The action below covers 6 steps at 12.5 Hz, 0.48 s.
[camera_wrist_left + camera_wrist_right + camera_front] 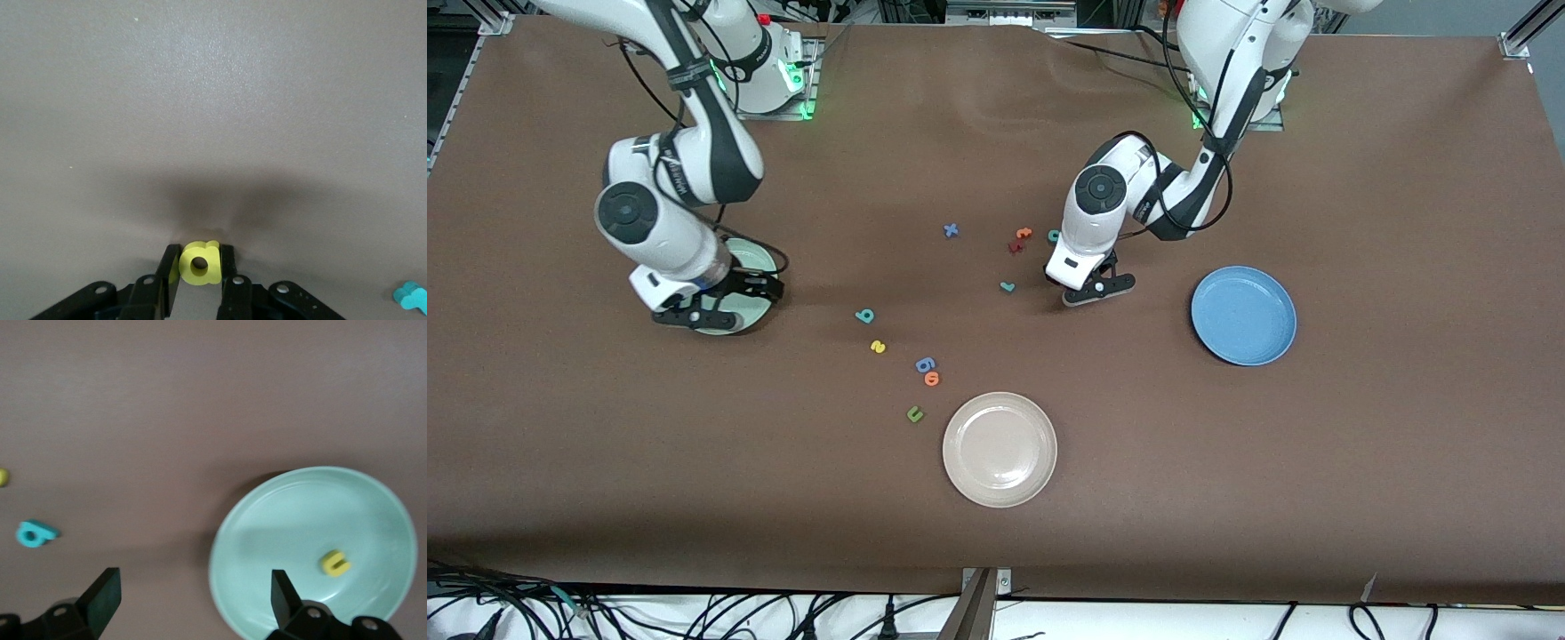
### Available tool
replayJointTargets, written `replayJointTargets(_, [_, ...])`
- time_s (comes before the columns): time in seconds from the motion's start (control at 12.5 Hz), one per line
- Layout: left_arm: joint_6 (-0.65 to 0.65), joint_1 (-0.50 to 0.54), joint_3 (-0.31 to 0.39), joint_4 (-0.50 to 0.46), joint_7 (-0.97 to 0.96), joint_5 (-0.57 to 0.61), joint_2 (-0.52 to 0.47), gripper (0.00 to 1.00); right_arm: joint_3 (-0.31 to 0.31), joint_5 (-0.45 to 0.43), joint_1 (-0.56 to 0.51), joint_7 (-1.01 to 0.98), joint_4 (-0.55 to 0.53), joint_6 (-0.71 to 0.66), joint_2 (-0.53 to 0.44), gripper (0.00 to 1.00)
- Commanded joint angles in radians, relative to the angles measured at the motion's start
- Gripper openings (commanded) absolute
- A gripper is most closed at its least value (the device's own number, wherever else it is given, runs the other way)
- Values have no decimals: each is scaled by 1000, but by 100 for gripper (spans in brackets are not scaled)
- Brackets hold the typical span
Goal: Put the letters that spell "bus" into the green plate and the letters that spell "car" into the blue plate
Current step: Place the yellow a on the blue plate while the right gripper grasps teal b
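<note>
The left pincer (1100, 286) is down at the tabletop (1360, 462) with its fingers (227, 263) narrowed around the yellow "a" (199, 265), between the scattered letters and the blue plate (1243, 315). The teal "r" (1007, 286) lies just beside it, toward the right arm's end. The right pincer (716, 307) hangs spread wide over the green plate (373, 493), where the yellow "u" (335, 563) lies. The teal "b" (864, 315) and yellow "s" (878, 347) sit on the tabletop between the green plate and a cream plate (1000, 449).
</note>
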Motion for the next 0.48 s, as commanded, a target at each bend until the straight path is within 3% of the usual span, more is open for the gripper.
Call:
replayJointTargets(0.0, [-18,-10,8,20,-32,43,20,25,37,4,45,197,30,46,60,99])
replayJointTargets(0.4, [-77,21,11,38,-14,43,-18,23,36,7,167,470,45,235,211,99])
